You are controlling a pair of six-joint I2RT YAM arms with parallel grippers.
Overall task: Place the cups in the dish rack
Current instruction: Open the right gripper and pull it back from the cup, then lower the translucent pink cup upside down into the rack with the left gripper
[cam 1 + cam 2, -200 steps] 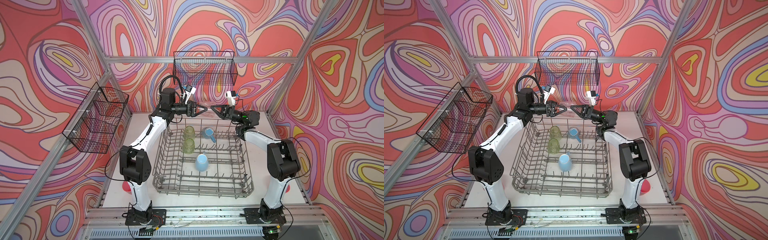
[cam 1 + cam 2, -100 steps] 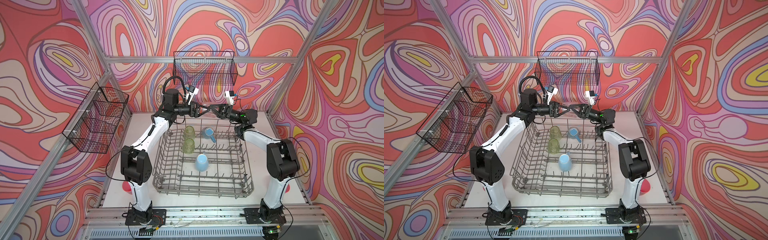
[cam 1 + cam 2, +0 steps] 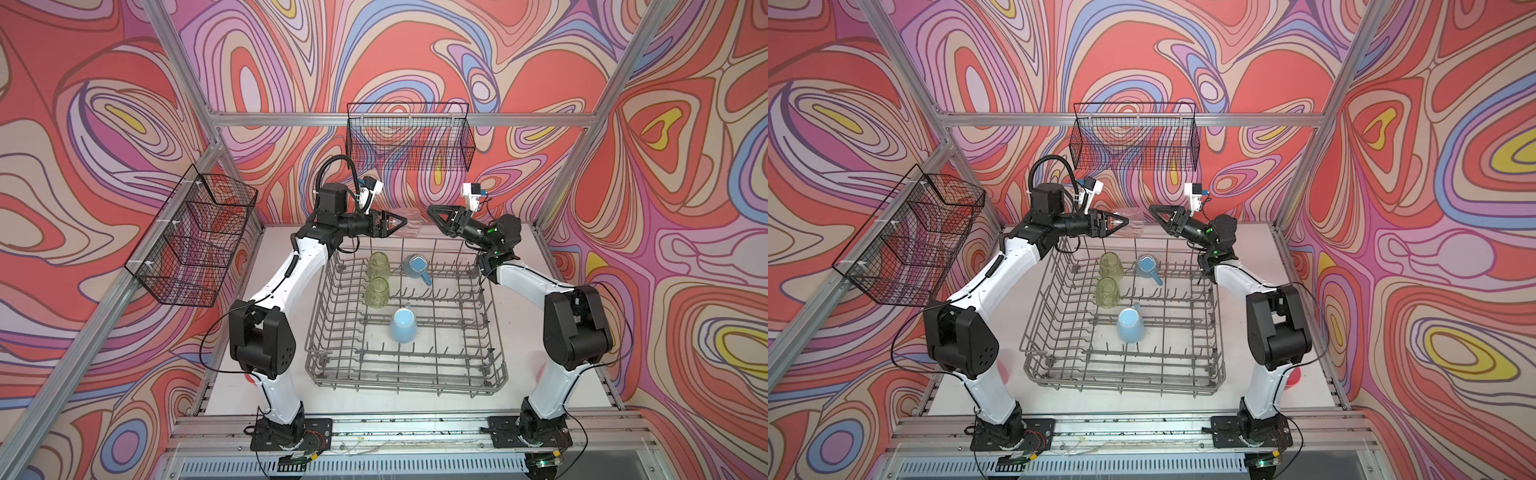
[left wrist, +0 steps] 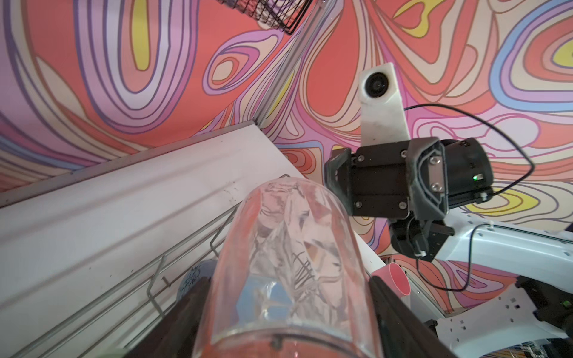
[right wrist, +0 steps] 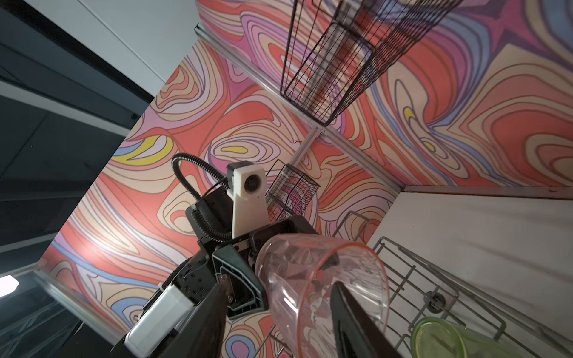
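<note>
My left gripper (image 3: 399,222) (image 3: 1121,223) (image 4: 287,280) is shut on a translucent pink tumbler (image 3: 410,222) (image 3: 1133,222) (image 4: 288,241) (image 5: 322,279). It holds the tumbler on its side above the far edge of the dish rack (image 3: 407,384) (image 3: 1121,384). The tumbler's mouth faces my right gripper (image 3: 434,216) (image 3: 1156,216) (image 5: 276,286), which stands open just short of it, holding nothing. In the rack are two yellow-green tumblers (image 3: 378,266) (image 3: 377,293) and two blue mugs (image 3: 417,266) (image 3: 404,326). An opaque pink cup (image 3: 1295,376) (image 4: 393,279) lies on the table behind the right arm.
A black mesh basket (image 3: 409,139) hangs on the back wall above both grippers. Another black mesh basket (image 3: 191,241) hangs on the left wall. A second pink cup (image 3: 1003,370) shows partly behind the left arm's elbow. The white table (image 3: 561,257) runs round the rack.
My right gripper's jaws have gone from shut to open. The left gripper edged away from the right one and down a little, the tumbler still in it.
</note>
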